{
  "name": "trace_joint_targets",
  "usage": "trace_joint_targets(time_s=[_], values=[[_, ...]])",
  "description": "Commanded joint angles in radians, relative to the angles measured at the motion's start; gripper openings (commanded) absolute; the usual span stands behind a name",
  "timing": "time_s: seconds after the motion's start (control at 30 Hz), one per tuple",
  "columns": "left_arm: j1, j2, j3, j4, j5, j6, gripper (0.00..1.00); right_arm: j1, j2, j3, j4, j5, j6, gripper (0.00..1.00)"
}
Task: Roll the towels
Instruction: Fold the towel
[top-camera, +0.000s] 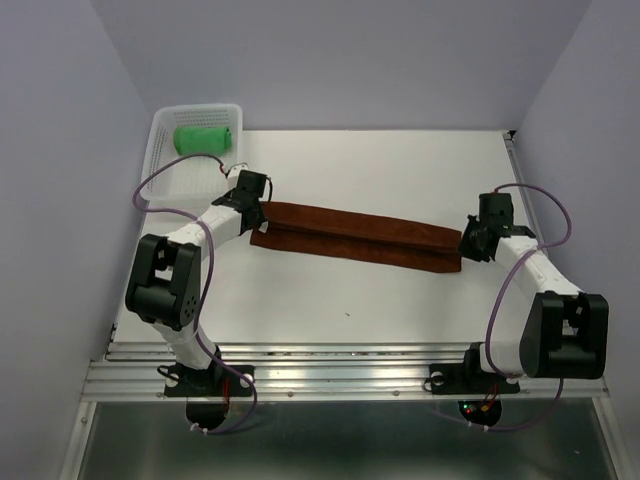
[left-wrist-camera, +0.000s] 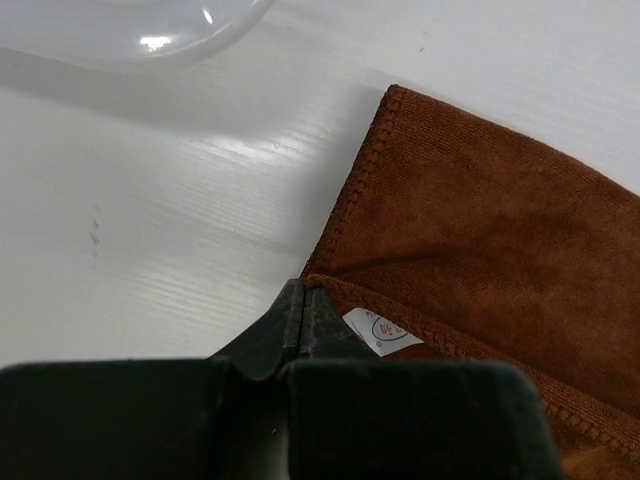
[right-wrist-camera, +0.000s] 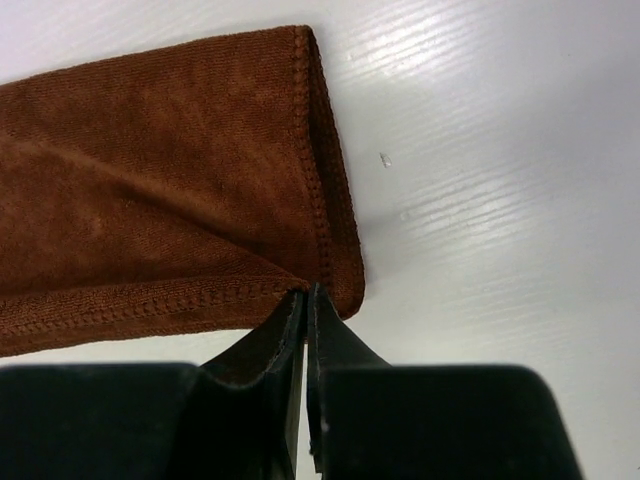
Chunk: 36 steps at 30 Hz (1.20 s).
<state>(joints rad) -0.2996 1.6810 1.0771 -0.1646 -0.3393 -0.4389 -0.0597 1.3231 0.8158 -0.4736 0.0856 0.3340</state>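
Folding seems underway: my left gripper (left-wrist-camera: 303, 305) and right gripper (right-wrist-camera: 307, 300) are pinching the towel (top-camera: 355, 236) ends; rolling next is requiring release.

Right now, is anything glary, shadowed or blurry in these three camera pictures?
Top external view: soft, even light, faint shadows on the table, brown towel sharp. Left wrist view: white glare streaks on the table, a blurred pale rim at the top, the left gripper dark and soft. Right wrist view: glare at upper right, towel weave crisp, right gripper nearly black.
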Motion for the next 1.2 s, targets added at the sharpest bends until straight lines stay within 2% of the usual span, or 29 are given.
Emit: trace_joint_targets(time_s=[0.0, 0.3, 0.37, 0.43, 0.5, 0.53, 0.63, 0.77, 0.9, 0.93, 0.97, 1.1, 1.17], values=[[0.007, 0.002, -0.025, -0.016, -0.053, -0.014, 0.0, -0.011, 0.014, 0.014, -0.036, 0.046, 0.034, 0.07], [0.007, 0.039, -0.042, -0.018, -0.024, -0.023, 0.07, -0.011, 0.048, 0.014, -0.057, 0.034, 0.05, 0.11], [0.007, 0.042, -0.043, -0.019, -0.023, -0.023, 0.13, -0.011, 0.057, 0.011, -0.062, 0.029, 0.056, 0.12], [0.007, 0.042, -0.048, -0.024, -0.017, -0.02, 0.21, -0.011, 0.062, 0.01, -0.063, 0.031, 0.059, 0.17], [0.007, 0.036, -0.049, -0.036, -0.017, -0.023, 0.28, -0.011, 0.065, 0.008, -0.069, 0.042, 0.068, 0.28], [0.007, 0.033, -0.054, -0.036, -0.017, -0.023, 0.33, -0.011, 0.064, 0.008, -0.071, 0.049, 0.08, 0.29], [0.008, 0.014, -0.054, -0.053, -0.018, -0.037, 0.59, -0.011, 0.044, 0.0, -0.071, 0.049, 0.083, 0.32], [0.008, -0.024, -0.054, -0.084, -0.02, -0.067, 0.76, -0.011, -0.022, -0.013, -0.072, 0.046, 0.083, 0.52], [0.007, -0.058, -0.051, -0.148, -0.076, -0.11, 0.83, -0.011, -0.087, -0.009, -0.077, -0.009, 0.069, 0.73], [0.007, -0.07, -0.043, -0.186, -0.087, -0.144, 0.84, -0.011, -0.107, 0.0, -0.083, -0.013, 0.066, 0.8], [0.007, -0.078, -0.036, -0.206, -0.095, -0.153, 0.84, -0.011, -0.116, 0.006, -0.088, -0.02, 0.062, 1.0], [-0.004, -0.147, -0.013, -0.268, -0.081, -0.218, 0.86, -0.011, -0.151, 0.039, -0.091, -0.096, 0.043, 1.0], [-0.006, -0.196, 0.001, -0.262, -0.04, -0.213, 0.95, -0.011, -0.153, 0.052, -0.073, -0.162, 0.042, 1.0]])
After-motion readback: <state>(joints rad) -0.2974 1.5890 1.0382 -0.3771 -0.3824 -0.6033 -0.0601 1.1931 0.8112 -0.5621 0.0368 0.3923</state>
